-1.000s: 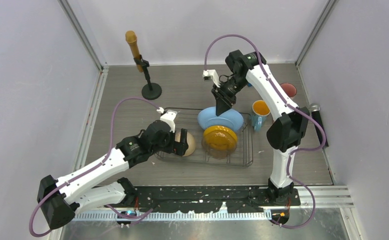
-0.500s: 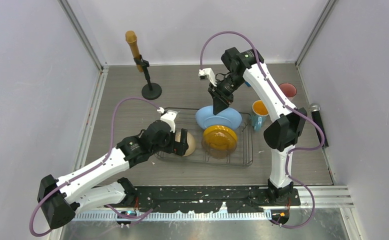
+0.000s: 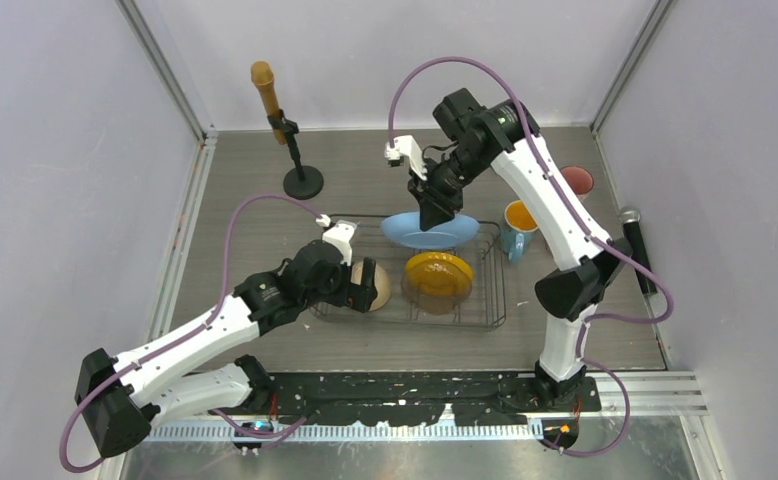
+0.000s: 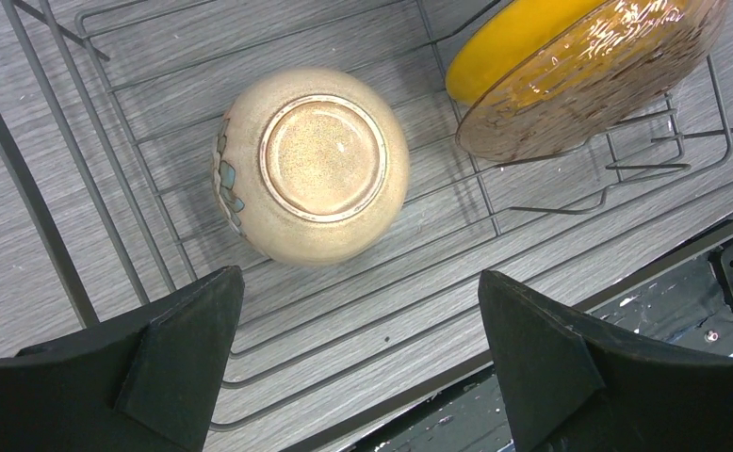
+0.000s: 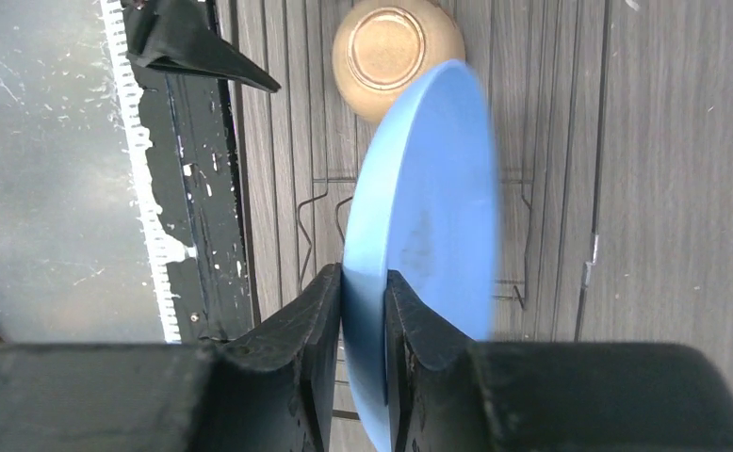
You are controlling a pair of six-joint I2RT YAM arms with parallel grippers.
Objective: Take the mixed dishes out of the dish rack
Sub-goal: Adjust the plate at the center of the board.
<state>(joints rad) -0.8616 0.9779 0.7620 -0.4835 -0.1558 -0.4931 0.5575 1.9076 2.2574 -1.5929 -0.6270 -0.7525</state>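
My right gripper [image 3: 435, 213] is shut on the rim of the large light-blue plate [image 3: 427, 233] and holds it above the far side of the dish rack [image 3: 495, 300]. In the right wrist view the plate [image 5: 429, 226] stands edge-on between the fingers of that gripper [image 5: 363, 282]. The yellow patterned plate [image 3: 438, 277] leans in the rack's dividers. A beige bowl [image 3: 378, 286] lies upside down in the rack's left part. My left gripper [image 3: 361, 284] hovers open beside it, with the bowl [image 4: 313, 162] ahead of its fingers [image 4: 358, 320]. A blue mug [image 3: 518, 226] and a pink mug [image 3: 577, 181] stand on the table to the right.
A black stand with a brown microphone [image 3: 287, 135] is at the back left. A dark microphone [image 3: 634, 238] lies along the right wall. Enclosure walls close in the table on three sides. The arm bases' black rail [image 3: 415, 395] runs along the near edge.
The right arm has lifted the light-blue plate up and back out of the dividers, and it now shows flatter to the top camera. The left arm has stayed still.
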